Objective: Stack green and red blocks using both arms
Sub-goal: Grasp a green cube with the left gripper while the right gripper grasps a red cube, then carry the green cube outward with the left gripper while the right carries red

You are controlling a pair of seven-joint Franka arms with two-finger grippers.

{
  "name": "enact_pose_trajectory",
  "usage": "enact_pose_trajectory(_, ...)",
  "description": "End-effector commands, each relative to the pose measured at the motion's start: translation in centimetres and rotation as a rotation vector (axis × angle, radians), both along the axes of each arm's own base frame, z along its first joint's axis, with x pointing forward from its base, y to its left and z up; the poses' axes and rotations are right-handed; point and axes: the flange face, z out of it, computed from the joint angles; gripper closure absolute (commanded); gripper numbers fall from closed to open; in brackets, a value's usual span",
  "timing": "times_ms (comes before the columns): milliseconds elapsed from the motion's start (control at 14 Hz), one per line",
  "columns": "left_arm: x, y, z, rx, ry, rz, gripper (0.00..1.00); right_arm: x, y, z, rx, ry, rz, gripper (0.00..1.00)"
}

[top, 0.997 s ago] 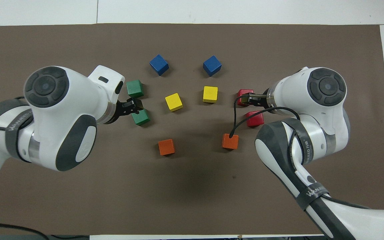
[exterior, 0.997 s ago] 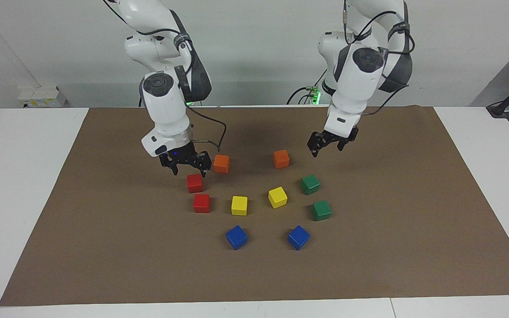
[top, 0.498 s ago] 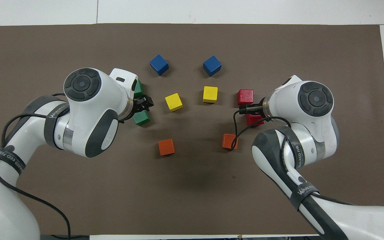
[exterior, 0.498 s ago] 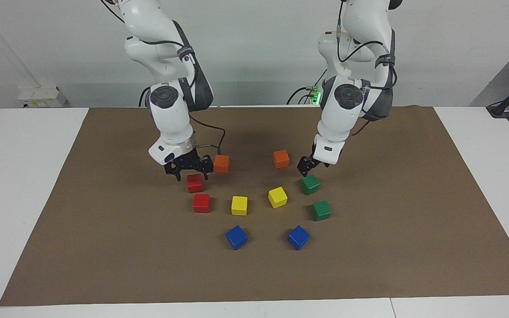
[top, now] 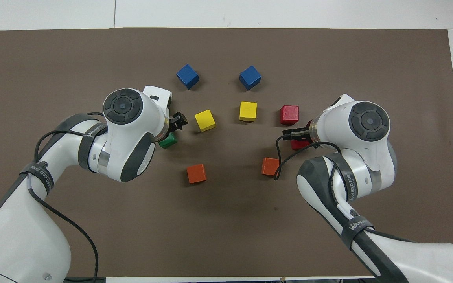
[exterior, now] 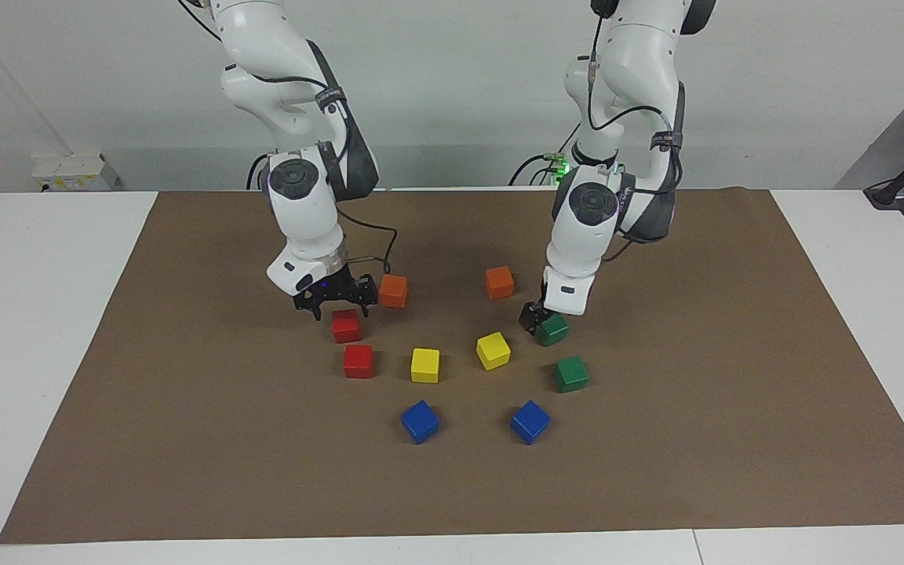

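A flat brown mat [exterior: 185, 439] with a dull, paper-like surface covered most of the white tabletop [exterior: 36, 314]. On it lay ten small matte cubes with crisp edges, all of one size.

The two red blocks sat toward the right arm's end of the table, apart from each other: the nearer red block [exterior: 346, 325] closer to the robots, the farther red block [exterior: 359, 361] just past it. The two dark green blocks sat toward the left arm's end: the nearer green block [exterior: 553, 329] and, farther from the robots, the farther green block [exterior: 570, 373]. All four rested singly on the mat, none stacked.

Between those pairs lay two yellow cubes [exterior: 424, 365]; two blue cubes [exterior: 420, 421] lay farthest from the robots, and two orange cubes [exterior: 393, 290] nearest.

Both arms were glossy white with dark grey joint bands and black cables. The right hand [exterior: 333, 302] hung low over the nearer red block, its black fingers spread to either side and holding nothing. The left hand [exterior: 540, 320] was still above the nearer green block, its fingers spread over it without a visible pinch; in the overhead view its wrist covered most of that block and hid the farther green block.
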Motion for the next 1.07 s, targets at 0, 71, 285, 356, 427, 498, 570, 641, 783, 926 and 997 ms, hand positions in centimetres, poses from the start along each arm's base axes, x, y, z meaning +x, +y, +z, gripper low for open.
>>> enact_pose_trajectory(0, -0.7, 0.7, -1.0, 0.007, -0.034, 0.018, 0.05, -0.5, -0.6, -1.0, 0.007, -0.002, 0.002, 0.00)
enact_pose_trajectory(71, -0.9, 0.9, -1.5, 0.005, -0.037, 0.019, 0.05, -0.4, -0.6, -1.3, 0.007, 0.000, 0.000, 0.00)
enact_pose_trajectory(285, -0.8, 1.5, -1.8, -0.002, -0.050, 0.043, 0.05, -0.5, -0.7, -2.5, 0.011, -0.009, -0.001, 0.00)
enact_pose_trajectory(356, -0.8, 1.4, -1.8, -0.007, -0.057, 0.053, 0.05, -0.5, -0.7, -3.1, 0.011, -0.006, -0.001, 0.00)
enact_pose_trajectory(427, -0.9, 1.5, -2.0, -0.011, -0.063, 0.058, 0.05, -0.4, -0.6, -3.6, 0.012, -0.008, -0.003, 0.00)
enact_pose_trajectory(498, -1.0, 1.5, -2.3, -0.011, -0.063, 0.058, 0.08, -0.3, -0.6, -4.1, 0.013, -0.008, -0.005, 0.00)
enact_pose_trajectory(570, -1.1, 1.6, -2.4, -0.011, -0.063, 0.057, 0.13, -0.3, -0.5, -4.4, 0.013, -0.005, -0.002, 0.05)
enact_pose_trajectory(641, -1.3, 1.6, -2.7, -0.008, -0.057, 0.053, 0.18, -0.3, -0.5, -4.8, 0.012, -0.001, 0.000, 0.26)
enact_pose_trajectory(783, -1.7, 1.7, -3.3, -0.006, -0.053, 0.045, 0.41, -0.3, -0.7, -4.7, 0.008, 0.011, 0.006, 0.97)
enact_pose_trajectory(926, -1.9, 1.7, -3.5, -0.007, -0.054, 0.039, 1.00, -0.1, -1.1, -3.8, 0.000, 0.033, 0.001, 1.00)
enact_pose_trajectory(997, -1.8, 1.6, -3.3, -0.008, -0.059, 0.036, 1.00, 0.9, -1.6, -2.1, -0.006, 0.056, -0.010, 1.00)
